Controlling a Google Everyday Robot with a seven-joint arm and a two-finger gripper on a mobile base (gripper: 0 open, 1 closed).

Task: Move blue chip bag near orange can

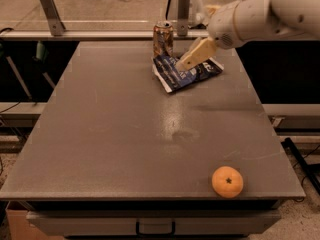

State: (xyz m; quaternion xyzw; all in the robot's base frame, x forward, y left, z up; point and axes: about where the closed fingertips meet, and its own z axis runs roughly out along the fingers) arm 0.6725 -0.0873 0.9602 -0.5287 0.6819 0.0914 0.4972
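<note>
The blue chip bag (186, 74) lies flat on the grey table (115, 134) near its far edge, dark navy foil with white lettering. The orange can (163, 39) stands upright just behind the bag's left corner, close to it. My gripper (183, 64) reaches in from the upper right on the white arm (260, 16). Its tan tip is over the bag's upper left part, right of the can. Whether it touches the bag does not show.
A round orange fruit (227, 182) sits near the table's front right edge. Metal rails and brackets (50, 14) run behind the table's far edge. A drawer handle (156, 229) shows below the front edge.
</note>
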